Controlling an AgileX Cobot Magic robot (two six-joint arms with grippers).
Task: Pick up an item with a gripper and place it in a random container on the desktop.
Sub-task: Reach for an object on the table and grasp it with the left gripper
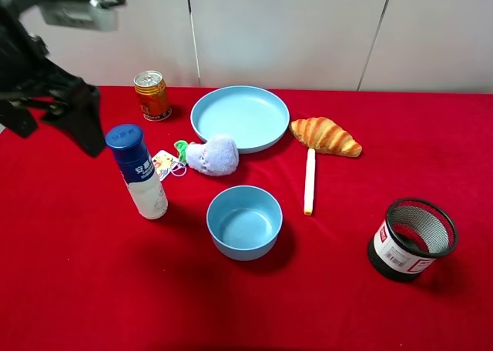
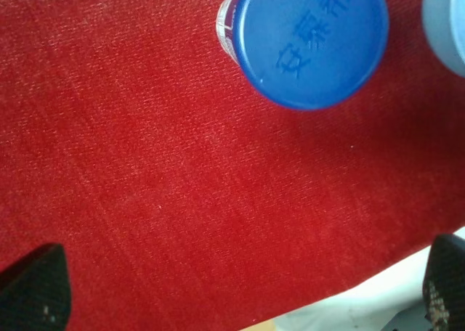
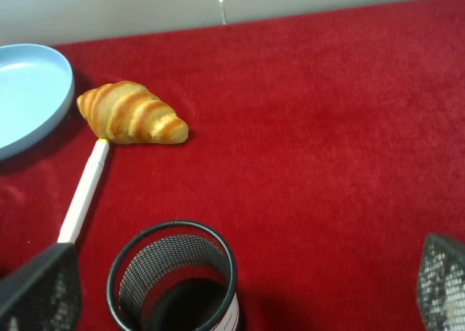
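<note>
The main hazard is tipping: the bottle stands upright on the desk, tall on a narrow base, so a finger striking the cap or shoulder during descent would probably knock it over toward the bowl or the plush toy. In the left wrist view the cap sits well off the line between the two fingertips, so closing from this pose would likely catch nothing; the left hand needs to be realigned first. That hand hangs above the desk to the outer side of the bottle, with its fingers spread wide and nothing between them. The right hand is likewise wide open and empty, above the mesh cup. A second hazard is slip, because the bottle wall looks smooth and may rotate in a grip taken too high or too lightly. A third is placement: the bowl is small and much shorter than the bottle, so a release made off-centre or from height could topple the bottle out or shift the bowl. The toy's paper tag lies just beside the bottle and could be snagged. The bottle has a translucent white body, a blue label with white characters and a dark blue cap with embossed characters. It stands left of the bowl, apart from it.
</note>
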